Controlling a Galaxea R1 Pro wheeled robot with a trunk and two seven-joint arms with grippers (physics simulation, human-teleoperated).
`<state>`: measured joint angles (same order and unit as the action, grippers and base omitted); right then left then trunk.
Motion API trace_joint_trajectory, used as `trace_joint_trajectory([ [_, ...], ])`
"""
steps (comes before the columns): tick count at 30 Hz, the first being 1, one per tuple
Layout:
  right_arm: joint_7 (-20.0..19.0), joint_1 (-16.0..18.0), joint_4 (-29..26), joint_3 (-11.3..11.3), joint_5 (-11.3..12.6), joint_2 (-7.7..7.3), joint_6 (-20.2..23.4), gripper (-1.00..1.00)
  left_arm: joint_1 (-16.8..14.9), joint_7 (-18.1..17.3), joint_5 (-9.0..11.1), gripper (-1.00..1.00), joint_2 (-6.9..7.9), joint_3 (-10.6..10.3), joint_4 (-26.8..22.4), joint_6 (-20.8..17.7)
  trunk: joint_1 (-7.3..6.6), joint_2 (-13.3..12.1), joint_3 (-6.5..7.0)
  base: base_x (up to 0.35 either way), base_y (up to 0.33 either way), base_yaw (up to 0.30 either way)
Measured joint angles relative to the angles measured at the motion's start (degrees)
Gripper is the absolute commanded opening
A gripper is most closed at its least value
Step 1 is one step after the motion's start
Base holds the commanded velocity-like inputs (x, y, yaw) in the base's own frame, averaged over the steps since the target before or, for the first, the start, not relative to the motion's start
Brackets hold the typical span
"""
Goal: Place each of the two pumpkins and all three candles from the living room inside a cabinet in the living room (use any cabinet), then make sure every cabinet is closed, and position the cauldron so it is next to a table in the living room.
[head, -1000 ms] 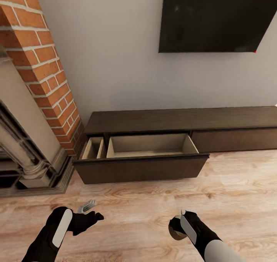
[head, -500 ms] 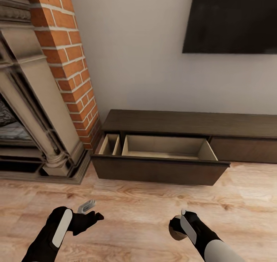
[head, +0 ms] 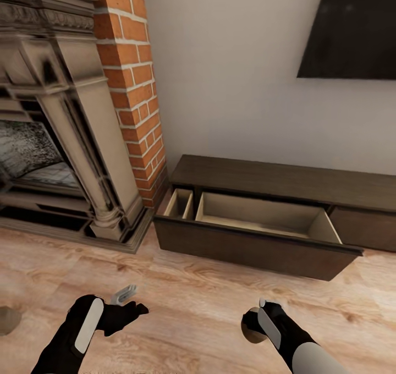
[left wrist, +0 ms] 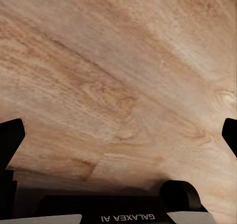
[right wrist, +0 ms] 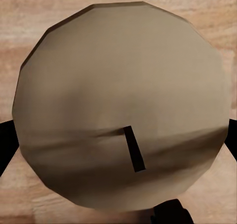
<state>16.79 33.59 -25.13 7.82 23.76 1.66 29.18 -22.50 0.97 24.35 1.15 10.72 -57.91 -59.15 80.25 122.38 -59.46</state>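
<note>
My right gripper (head: 256, 320) is shut on a squat olive-grey candle (head: 252, 333), low over the plank floor. The right wrist view looks straight at the candle (right wrist: 121, 110); its dark wick shows and black fingers (right wrist: 6, 147) press on both sides. My left gripper (head: 131, 302) hangs open with nothing in it, its fingertips (left wrist: 11, 137) wide apart over bare floor. Ahead stands the long dark-brown cabinet (head: 286, 181) against the wall. Its wide drawer (head: 258, 247) is pulled out, and the pale beige inside looks bare. A rounded olive-grey shape (head: 6, 319) lies cut off at the left edge.
A brick fireplace (head: 129, 88) with a carved stone surround (head: 82, 143) fills the left. A dark wall TV (head: 352, 27) hangs at the upper right. Light wood floor (head: 192, 291) lies between me and the open drawer.
The camera has turned left: cabinet and TV slid right in the picture, more fireplace came into view, and the olive-grey shape appeared at the left edge. Both arms hold their pose.
</note>
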Motion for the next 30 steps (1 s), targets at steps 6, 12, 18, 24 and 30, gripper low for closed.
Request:
trace_joint_trajectory([
  [6,0.0,0.01,0.0,0.0,0.0,0.0,0.0,-1.0,0.0,0.0,-0.01,1.0,-0.01,0.0,-0.01,0.01,0.0,0.0,0.0,0.0,0.0,0.282],
  [12,0.0,0.02,0.0,0.0,-0.01,0.01,0.0,-1.0,0.0,-0.06,0.0,1.0,-0.01,0.0,0.0,0.02,0.0,0.0,0.0,0.0,0.0,0.282],
  [18,0.0,0.03,0.0,0.0,-0.01,0.01,0.0,-1.0,0.0,-0.08,0.0,1.0,0.0,0.0,-0.01,0.0,0.0,0.0,0.0,0.0,0.0,0.282],
  [24,-0.01,-0.01,0.0,0.06,0.0,0.01,0.0,-1.0,0.0,-0.08,-0.02,1.0,0.02,0.0,-0.01,0.0,0.0,0.0,-0.11,0.0,0.0,0.281],
  [30,-0.04,-0.01,0.0,0.09,0.0,0.01,0.0,-1.0,0.0,-0.04,-0.07,1.0,0.01,0.0,0.02,0.06,0.0,0.0,-0.3,0.0,0.0,0.279],
])
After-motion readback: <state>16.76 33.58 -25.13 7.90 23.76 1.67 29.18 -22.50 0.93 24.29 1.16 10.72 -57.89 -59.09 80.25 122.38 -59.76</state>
